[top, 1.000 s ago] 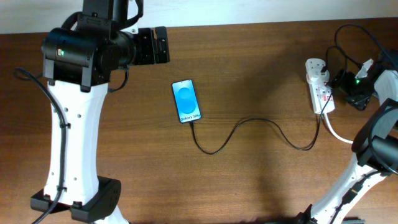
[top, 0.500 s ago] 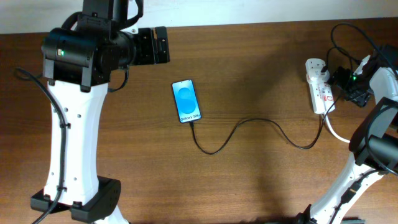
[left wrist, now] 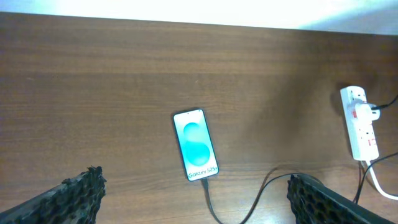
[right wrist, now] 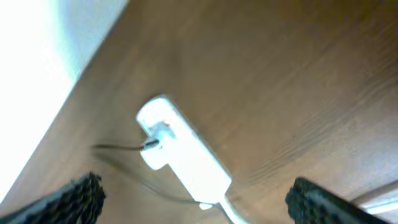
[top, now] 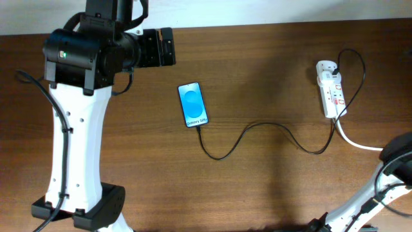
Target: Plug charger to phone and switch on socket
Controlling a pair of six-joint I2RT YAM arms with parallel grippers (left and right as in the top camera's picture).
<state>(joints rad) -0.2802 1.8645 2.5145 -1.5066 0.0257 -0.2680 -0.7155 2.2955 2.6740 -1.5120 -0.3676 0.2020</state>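
The phone (top: 193, 104) lies flat mid-table, blue screen up, also in the left wrist view (left wrist: 196, 145). The thin black charger cable (top: 257, 129) runs from the phone's lower end in a wavy line to the white socket strip (top: 331, 89) at the right. The strip also shows in the left wrist view (left wrist: 360, 121) and, blurred, in the right wrist view (right wrist: 183, 155). My left gripper (left wrist: 196, 205) is open and empty, held high above the table short of the phone. My right gripper (right wrist: 196, 199) is open and empty, high up to the right of the strip; it is outside the overhead view.
The left arm's white column and base (top: 77, 148) stand on the table's left side. The thick white cord (top: 354, 140) leaves the strip toward the right edge. Part of the right arm (top: 393, 167) shows at the lower right corner. The table's back edge meets a white wall.
My right gripper was beside the socket strip one second ago; it has pulled away to the right and out of the overhead view. The left arm, phone and cable have not moved.
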